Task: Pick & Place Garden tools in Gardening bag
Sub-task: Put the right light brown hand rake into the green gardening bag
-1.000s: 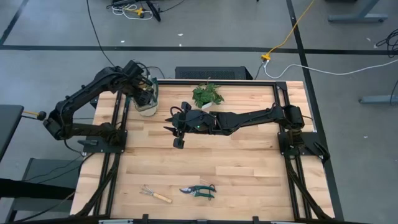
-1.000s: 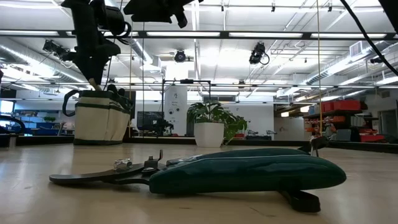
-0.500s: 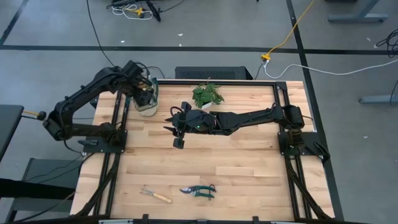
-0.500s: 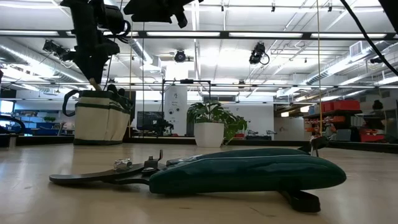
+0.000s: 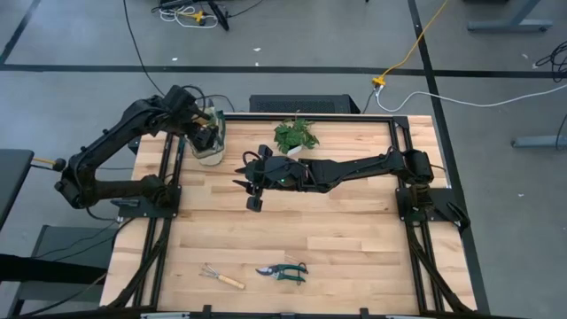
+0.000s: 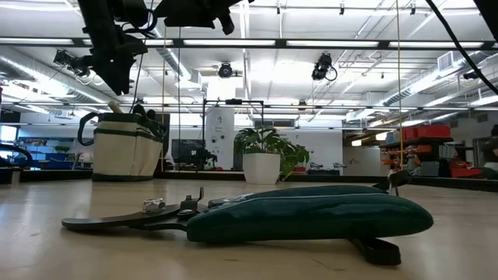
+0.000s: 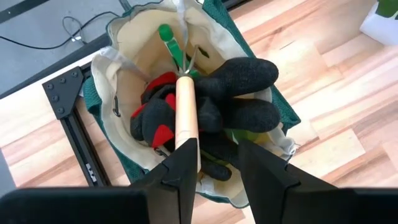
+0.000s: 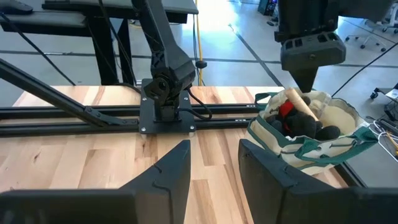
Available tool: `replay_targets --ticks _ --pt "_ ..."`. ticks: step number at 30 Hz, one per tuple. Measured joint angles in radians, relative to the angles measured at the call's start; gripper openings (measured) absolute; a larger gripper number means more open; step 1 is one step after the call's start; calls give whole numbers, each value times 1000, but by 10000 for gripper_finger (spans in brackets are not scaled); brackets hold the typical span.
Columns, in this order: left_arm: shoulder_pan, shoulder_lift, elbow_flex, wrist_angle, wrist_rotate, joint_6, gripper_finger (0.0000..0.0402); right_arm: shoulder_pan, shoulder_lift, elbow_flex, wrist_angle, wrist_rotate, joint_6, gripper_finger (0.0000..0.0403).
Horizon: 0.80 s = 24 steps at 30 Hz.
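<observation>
The beige gardening bag [image 5: 209,142] stands at the table's far left. It holds black-and-red gloves [image 7: 236,93], a green item [image 7: 169,37] and a wooden-handled tool [image 7: 186,112] whose handle sticks up out of the opening. My left gripper [image 7: 217,149] hangs open just above the bag, its fingertips a little above the handle's end [image 6: 115,106]. My right gripper [image 8: 214,162] hovers open over the table's middle [image 5: 252,182], with nothing between its fingers. Teal-handled pruning shears [image 5: 283,270] and a small hand rake [image 5: 220,277] lie flat near the table's near edge.
A leafy plant in a white pot [image 5: 295,136] stands at the far edge, right of the bag and close to my right arm. Black frame rails [image 5: 168,177] run along both sides of the table. Bare wood lies between the arms and the near-edge tools.
My left gripper has risen a little above the bag, still open. The wooden handle has stayed in the bag, and a gap now shows between it and the fingertips.
</observation>
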Motion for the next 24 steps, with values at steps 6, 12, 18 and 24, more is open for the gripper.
replay_targets --ticks 6,12,18,24 --pt "0 0 -1 -10 0 -3 122 0 0 0 0 -2 0 135" --pt "0 1 -113 25 -16 -21 122 0 0 0 1 -3 3 135" --pt "1 1 -244 78 14 -21 122 0 0 0 2 -2 4 135" --pt "1 -2 -258 113 13 -21 122 0 0 0 3 -1 6 135"
